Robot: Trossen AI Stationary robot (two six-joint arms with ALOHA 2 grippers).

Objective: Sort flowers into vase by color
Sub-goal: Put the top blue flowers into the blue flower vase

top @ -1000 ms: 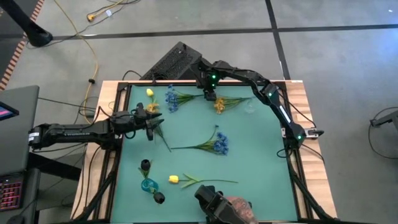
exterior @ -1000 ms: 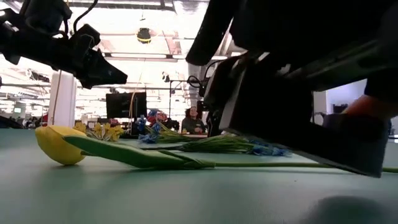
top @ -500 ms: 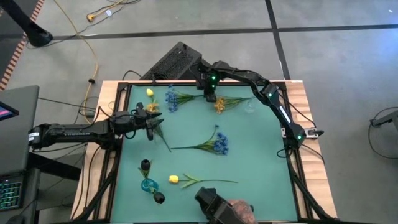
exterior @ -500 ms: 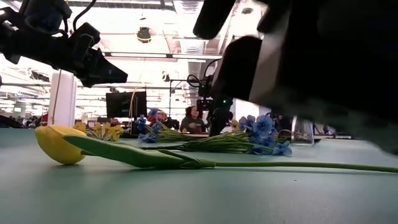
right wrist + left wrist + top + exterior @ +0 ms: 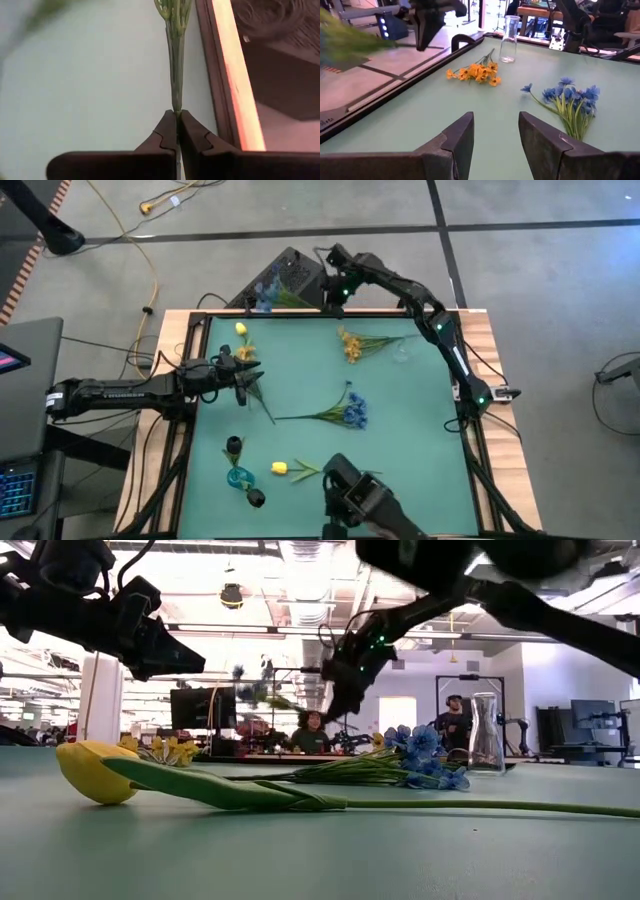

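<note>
1. The right gripper sits at the top centre of the high view, right over the far edge of the green table. Its fingers are pinched tight on the thin green stems of a blue flower bunch. The blossoms stick out toward the upper left, lifted off the mat and past the table's rim.
2. In the low view that same bunch hangs in the air, upper middle of the frame, off the dark right arm.
3. The left gripper hovers at the left-middle of the high view, above the mat. Its wrist view shows the two fingers set a moderate gap apart with nothing between them.
4. Orange flowers lie on the mat in the upper middle, near a clear glass vase just to their right.
5. A second blue bunch lies dead centre, its stems running off to the left.
6. A yellow tulip lies at lower centre-left; it's the big thing in the low view.
7. A yellow bud is at the upper left of the mat.
8. Some dark-headed flowers and a teal bit sit at the lower left.
9. A dark blurry object is at the bottom centre; can't tell what it is.
</note>
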